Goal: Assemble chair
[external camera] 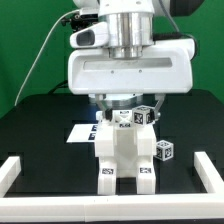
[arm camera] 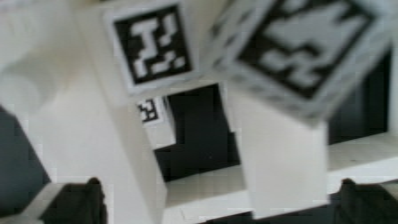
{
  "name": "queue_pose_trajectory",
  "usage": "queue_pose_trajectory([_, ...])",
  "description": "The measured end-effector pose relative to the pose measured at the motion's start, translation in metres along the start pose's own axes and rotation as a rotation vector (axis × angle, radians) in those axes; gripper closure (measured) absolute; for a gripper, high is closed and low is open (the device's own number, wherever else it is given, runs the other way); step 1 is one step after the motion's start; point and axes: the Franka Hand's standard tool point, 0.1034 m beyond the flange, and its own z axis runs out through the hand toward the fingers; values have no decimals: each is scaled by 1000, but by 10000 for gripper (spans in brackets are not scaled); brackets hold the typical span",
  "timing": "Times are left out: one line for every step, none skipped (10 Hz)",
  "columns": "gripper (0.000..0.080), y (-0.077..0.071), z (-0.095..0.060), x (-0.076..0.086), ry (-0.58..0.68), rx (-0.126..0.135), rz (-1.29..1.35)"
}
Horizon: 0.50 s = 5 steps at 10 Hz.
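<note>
The chair [external camera: 125, 152] stands as a partly joined white block structure in the middle of the black table, with tags on its front feet. A tilted tagged piece [external camera: 145, 116] sits at its upper back on the exterior view's right. My gripper [external camera: 118, 106] hangs straight above the chair, jaws spread wide. In the wrist view, two upright white bars [arm camera: 89, 140] [arm camera: 276, 140] and three tags [arm camera: 151, 40] [arm camera: 294, 45] fill the picture. The gripper [arm camera: 222, 202] is open with its dark fingertips [arm camera: 80, 202] standing outside both bars. Nothing is gripped.
A small tagged white cube [external camera: 163, 150] lies on the table just to the exterior view's right of the chair. The marker board [external camera: 84, 133] lies flat behind it on the left. A white border rail [external camera: 20, 172] frames the table's sides and front.
</note>
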Motion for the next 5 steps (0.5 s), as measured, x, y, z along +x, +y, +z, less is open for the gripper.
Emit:
queue_pose_trajectory([150, -7, -3, -8, -6, 7, 39])
queue_pose_trajectory([150, -14, -7, -19, -24, 13, 81])
queue_pose_trajectory([150, -19, -11, -29, -43, 21, 114])
queue_pose_trajectory([150, -18, -12, -34, -82, 27, 166])
queue_pose_trajectory([150, -16, -7, -34, -93, 19, 185])
